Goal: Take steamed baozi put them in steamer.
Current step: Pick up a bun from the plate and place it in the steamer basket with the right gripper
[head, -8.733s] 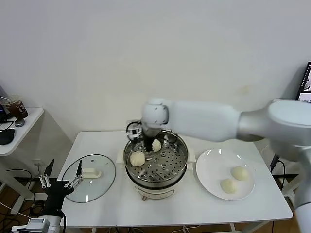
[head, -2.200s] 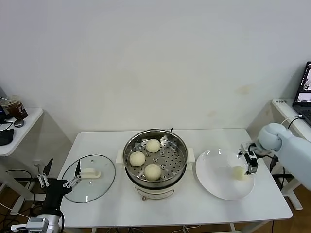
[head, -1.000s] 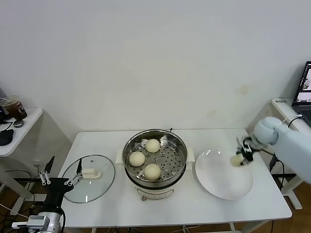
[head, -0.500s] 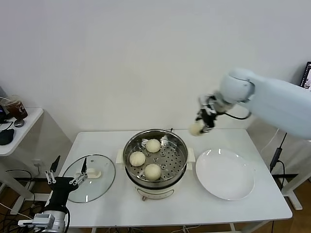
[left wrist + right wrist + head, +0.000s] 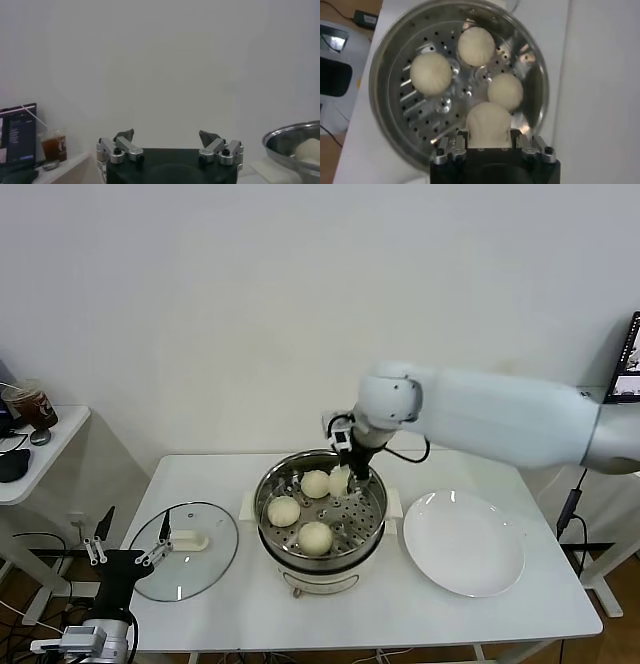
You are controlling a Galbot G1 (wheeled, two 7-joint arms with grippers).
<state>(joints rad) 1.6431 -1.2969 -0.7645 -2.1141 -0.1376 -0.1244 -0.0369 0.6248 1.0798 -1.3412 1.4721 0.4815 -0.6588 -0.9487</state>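
The steamer (image 5: 374, 506) stands mid-table, a shiny steel pot with a perforated tray (image 5: 420, 115). Three steamed baozi lie in it (image 5: 316, 483) (image 5: 284, 510) (image 5: 316, 537). In the right wrist view they show as round buns (image 5: 476, 46) (image 5: 431, 74) (image 5: 505, 91). My right gripper (image 5: 345, 472) hangs over the pot's back right part, shut on a fourth baozi (image 5: 339, 481) (image 5: 489, 122) just above the tray. My left gripper (image 5: 125, 554) (image 5: 170, 142) is parked well above table height beside the table's left front edge, open and empty.
A white plate (image 5: 463, 542) lies right of the steamer with nothing on it. A glass lid (image 5: 185, 562) with a white handle lies on the left. A side table with a cup (image 5: 30, 406) stands far left. The steamer's rim (image 5: 295, 136) shows in the left wrist view.
My right gripper has carried the last baozi from above the plate, up and leftward, and down over the steamer. The left arm has barely shifted.
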